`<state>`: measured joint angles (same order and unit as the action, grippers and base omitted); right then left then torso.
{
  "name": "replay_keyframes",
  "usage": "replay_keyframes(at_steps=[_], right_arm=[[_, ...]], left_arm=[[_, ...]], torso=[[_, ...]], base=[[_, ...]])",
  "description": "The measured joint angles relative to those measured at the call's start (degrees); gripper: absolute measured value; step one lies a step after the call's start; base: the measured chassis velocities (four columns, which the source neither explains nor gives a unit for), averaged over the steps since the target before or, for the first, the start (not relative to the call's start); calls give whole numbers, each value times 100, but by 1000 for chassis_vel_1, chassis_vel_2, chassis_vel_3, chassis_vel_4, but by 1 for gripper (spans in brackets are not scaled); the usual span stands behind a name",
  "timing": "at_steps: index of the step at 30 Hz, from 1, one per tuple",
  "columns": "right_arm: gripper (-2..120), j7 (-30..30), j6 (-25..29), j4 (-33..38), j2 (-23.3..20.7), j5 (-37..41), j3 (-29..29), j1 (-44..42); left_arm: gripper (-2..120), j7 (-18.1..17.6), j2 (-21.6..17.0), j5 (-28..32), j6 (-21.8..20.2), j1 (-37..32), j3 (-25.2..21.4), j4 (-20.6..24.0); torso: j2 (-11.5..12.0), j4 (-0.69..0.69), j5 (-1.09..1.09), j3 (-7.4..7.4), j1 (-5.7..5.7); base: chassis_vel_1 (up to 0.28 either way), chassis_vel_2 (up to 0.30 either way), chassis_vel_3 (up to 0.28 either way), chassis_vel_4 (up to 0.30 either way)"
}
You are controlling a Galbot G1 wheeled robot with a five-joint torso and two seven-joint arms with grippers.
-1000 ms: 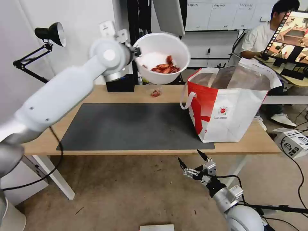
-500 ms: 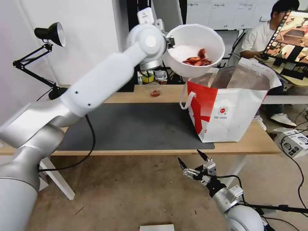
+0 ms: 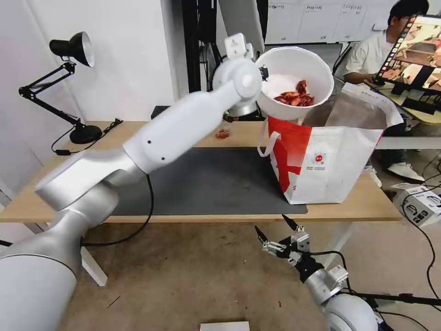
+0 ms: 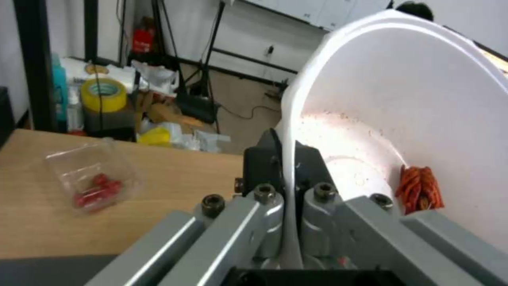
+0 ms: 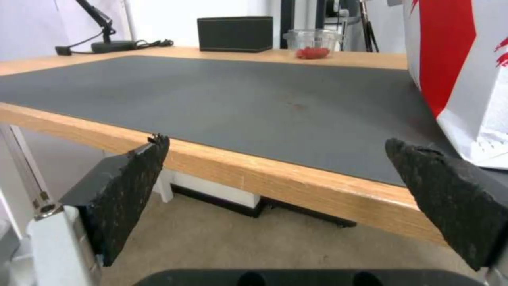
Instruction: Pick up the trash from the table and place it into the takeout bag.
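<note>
White plastic is catching the light as the round bowl [image 3: 294,82] is hanging in the air, tilted with its open mouth facing toward the head camera, directly above the left rear corner of the takeout bag [image 3: 328,156]. Red scraps [image 3: 296,97] are lying heaped in the low side of the bowl, just above the bag's opening. The left gripper [image 4: 285,159] is pinching the bowl's rim, one dark finger [image 4: 259,157] sitting outside the wall and the other inside it, with the rim running edge-on between them in the left wrist view. The left arm is stretching from the near left up across the dark grey mat [image 3: 216,181] to the bag's upper left. The bag is standing upright on the table [image 3: 367,202], its base overlapping the mat's right end, its foil-lined mouth gaping open and a white loop handle [image 3: 266,140] hanging on its left face beside the red panel. A small clear tub with red bits [image 3: 223,133] is sitting on bare wood to the left of the bag, behind the mat. A black desk lamp [image 3: 73,50] is standing far to the bag's left, at the table's back edge. The right gripper [image 3: 276,229] is hovering below the bag, under the table's front edge, its fingers [image 5: 132,174] spread wide and holding nothing.
</note>
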<state>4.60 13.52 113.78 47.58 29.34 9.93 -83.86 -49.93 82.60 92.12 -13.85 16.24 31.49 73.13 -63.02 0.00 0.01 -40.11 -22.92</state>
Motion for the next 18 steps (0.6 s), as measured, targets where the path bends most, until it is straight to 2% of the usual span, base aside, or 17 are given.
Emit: replay_keyframes(at_steps=[6,8,18], right_arm=[[100,0,0,0,0,0,0,0],[100,0,0,0,0,0,0,0],[100,0,0,0,0,0,0,0]], left_arm=[[0,180,132,-464,221,-28,206,-75],[0,260,127,-784,276,-46,389,-69],[0,432,46,-1312,302,-125,824,134]], torso=[[0,0,0,0,0],[0,0,0,0,1],[0,0,-1,0,0]], base=[[0,0,0,0],[0,0,0,0],[0,0,0,0]])
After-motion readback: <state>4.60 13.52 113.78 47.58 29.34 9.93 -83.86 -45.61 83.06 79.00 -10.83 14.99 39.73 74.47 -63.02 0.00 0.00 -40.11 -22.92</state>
